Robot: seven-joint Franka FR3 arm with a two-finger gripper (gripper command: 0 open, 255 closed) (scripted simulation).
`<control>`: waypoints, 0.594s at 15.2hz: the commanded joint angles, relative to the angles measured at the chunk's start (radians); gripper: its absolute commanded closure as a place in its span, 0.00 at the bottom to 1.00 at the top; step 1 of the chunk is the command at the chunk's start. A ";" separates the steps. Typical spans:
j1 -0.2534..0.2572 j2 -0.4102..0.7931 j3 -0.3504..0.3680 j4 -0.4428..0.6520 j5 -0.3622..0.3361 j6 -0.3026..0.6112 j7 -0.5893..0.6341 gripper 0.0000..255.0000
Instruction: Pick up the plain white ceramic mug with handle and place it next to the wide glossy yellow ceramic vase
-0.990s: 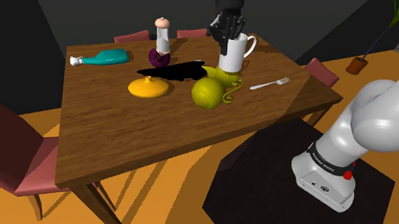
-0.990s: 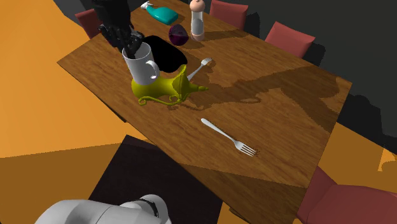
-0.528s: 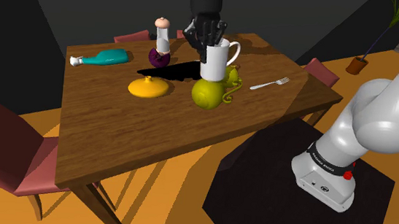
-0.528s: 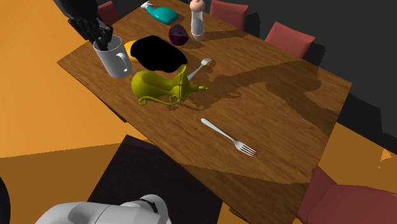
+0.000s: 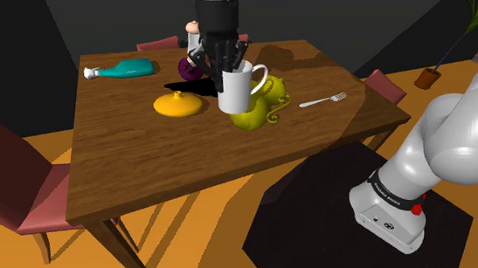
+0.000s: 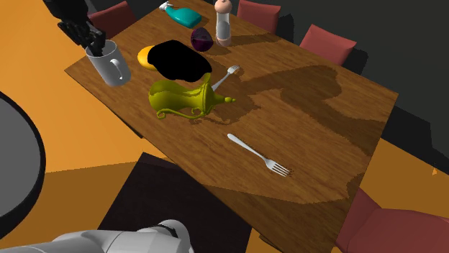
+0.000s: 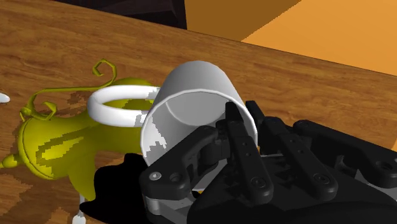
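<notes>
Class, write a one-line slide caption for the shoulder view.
Jaws hold the white mug aloft over the wooden table, near the squat yellow vase.

The shoulder view looks down from beside the stand [image 5: 309, 222], which sits at its lower right, across the wooden table [image 5: 140, 147] at middling range. The second exterior view looks down more steeply from above the arm's base [image 6: 122, 241], taking in the whole tabletop. The wrist view sits close over the mug [image 7: 197, 89] and the yellow jug [image 7: 57, 140], which all three views share.
</notes>
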 commanded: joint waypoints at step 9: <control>0.003 0.025 0.003 -0.106 -0.005 0.130 -0.003 1.00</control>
